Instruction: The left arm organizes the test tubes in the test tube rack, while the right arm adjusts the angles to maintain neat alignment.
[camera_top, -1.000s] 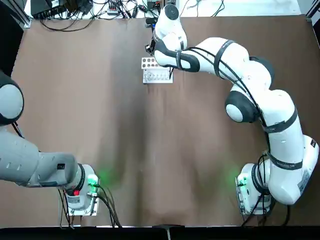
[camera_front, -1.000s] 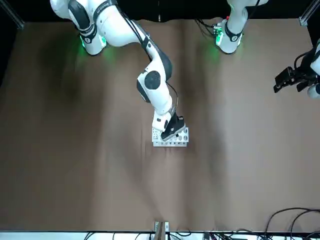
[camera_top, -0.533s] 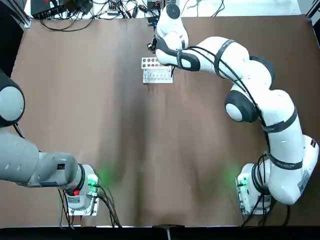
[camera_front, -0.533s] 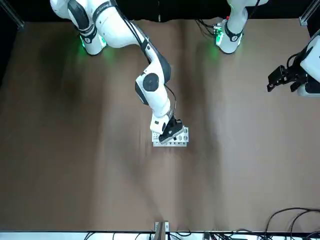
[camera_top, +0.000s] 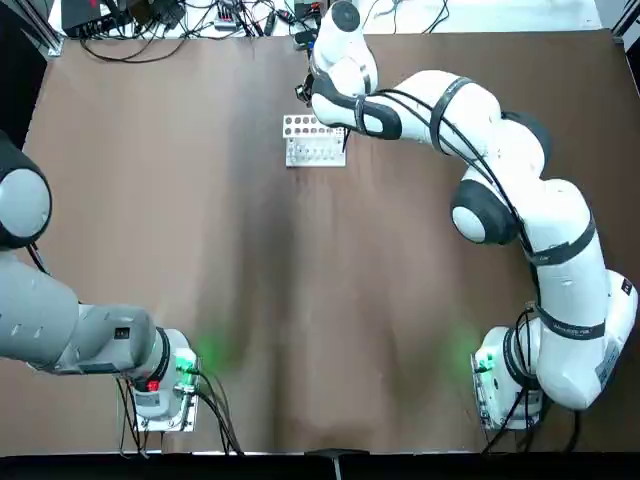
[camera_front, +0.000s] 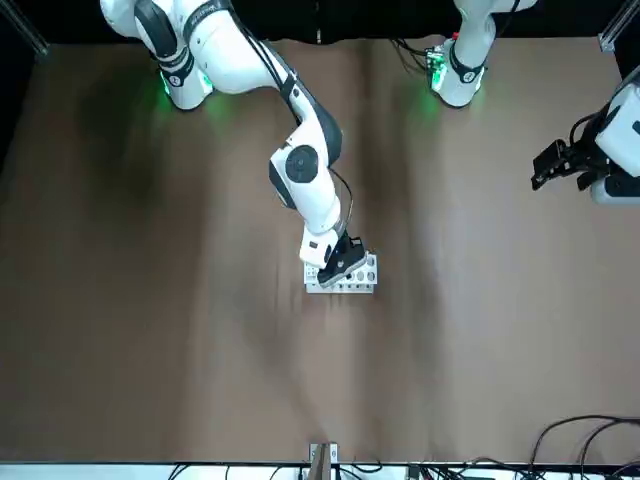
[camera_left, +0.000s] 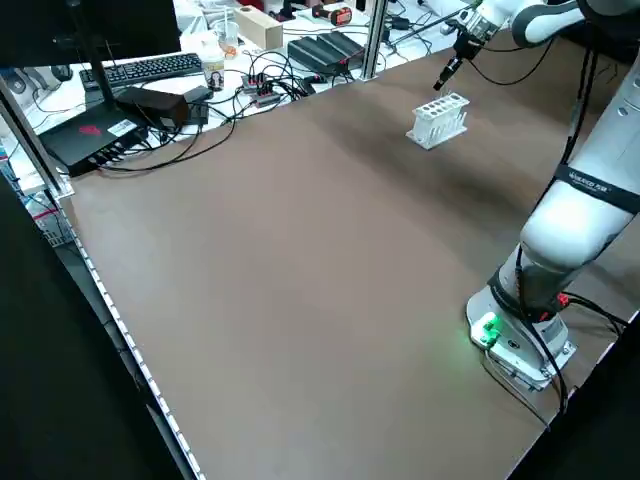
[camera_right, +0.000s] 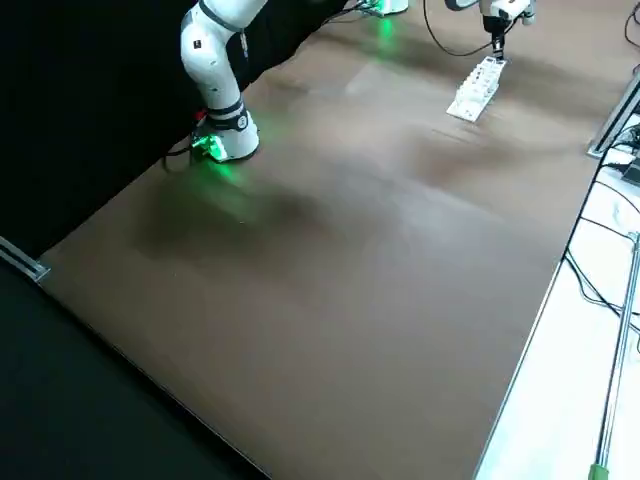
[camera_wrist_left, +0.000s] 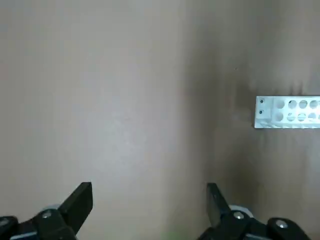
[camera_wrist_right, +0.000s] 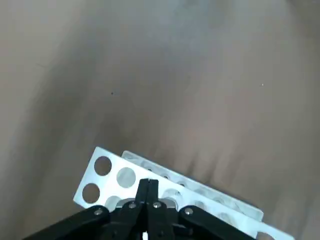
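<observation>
The white test tube rack stands at the far middle of the table, with two rows of round holes on top. My right gripper hangs over the rack's right end. In the right wrist view its fingertips are pressed together just above the holed top plate, with nothing visible between them. My left gripper hovers far off near the table's left edge, and its fingers are wide apart and empty. From there the rack shows in the distance. I cannot make out any test tubes.
Cables, a keyboard and black boxes lie on the bench beyond the table's far edge. The arm bases glow green at the near corners. Bare brown tabletop stretches between the bases and the rack.
My right wrist has shifted slightly toward the table's far edge over the rack. The left gripper has drifted a little inward from the table's left edge.
</observation>
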